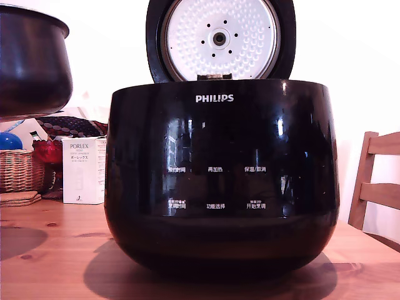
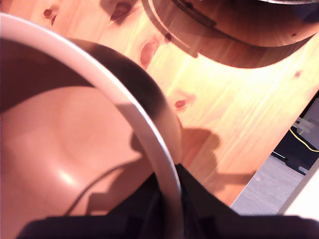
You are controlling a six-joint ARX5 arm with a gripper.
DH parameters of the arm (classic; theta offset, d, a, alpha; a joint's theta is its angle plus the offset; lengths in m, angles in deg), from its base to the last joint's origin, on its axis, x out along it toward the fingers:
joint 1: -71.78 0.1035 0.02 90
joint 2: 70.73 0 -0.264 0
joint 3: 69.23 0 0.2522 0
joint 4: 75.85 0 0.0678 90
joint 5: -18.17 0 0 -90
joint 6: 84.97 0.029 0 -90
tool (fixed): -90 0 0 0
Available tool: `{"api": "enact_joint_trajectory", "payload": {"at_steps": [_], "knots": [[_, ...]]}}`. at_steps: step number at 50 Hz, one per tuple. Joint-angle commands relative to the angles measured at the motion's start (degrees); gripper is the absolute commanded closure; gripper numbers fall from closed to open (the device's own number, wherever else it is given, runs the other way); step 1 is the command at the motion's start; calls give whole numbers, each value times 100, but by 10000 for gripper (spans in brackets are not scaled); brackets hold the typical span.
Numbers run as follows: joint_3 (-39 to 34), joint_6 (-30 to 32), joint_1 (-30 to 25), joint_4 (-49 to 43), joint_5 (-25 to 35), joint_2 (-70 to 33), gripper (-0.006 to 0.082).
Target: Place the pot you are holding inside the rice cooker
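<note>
The pot [image 1: 31, 62], dark and shiny with a thin flared rim, hangs in the air at the exterior view's upper left, well above the wooden table [image 1: 56, 250] and to the left of the rice cooker [image 1: 222, 181]. The cooker is glossy black with a PHILIPS logo, and its lid [image 1: 220, 39] stands open, showing the dimpled silver plate. In the wrist view my gripper [image 2: 169, 214] is shut on the pot's pale rim [image 2: 124, 109], one dark finger inside and one outside. The pot's interior [image 2: 65, 149] looks empty. The gripper is out of frame in the exterior view.
Behind the pot, at the exterior view's left, are a wicker basket [image 1: 22, 170], a blue ball [image 1: 9, 141] and a white PORLEX box [image 1: 83, 170]. A wooden chair [image 1: 378, 181] stands at the right. The wrist view shows the table's edge [image 2: 259, 184] with floor and cables beyond.
</note>
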Motion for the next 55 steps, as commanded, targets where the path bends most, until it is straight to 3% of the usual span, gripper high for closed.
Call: {"api": "enact_joint_trajectory", "payload": {"at_steps": [1, 17, 35, 55], "knots": [[98, -28, -9, 120, -293, 63, 789], [101, -33, -11, 125, -136, 63, 789], [155, -181, -190, 192, 911, 63, 789], [245, -225, -678, 863, 2090, 63, 789]]}}
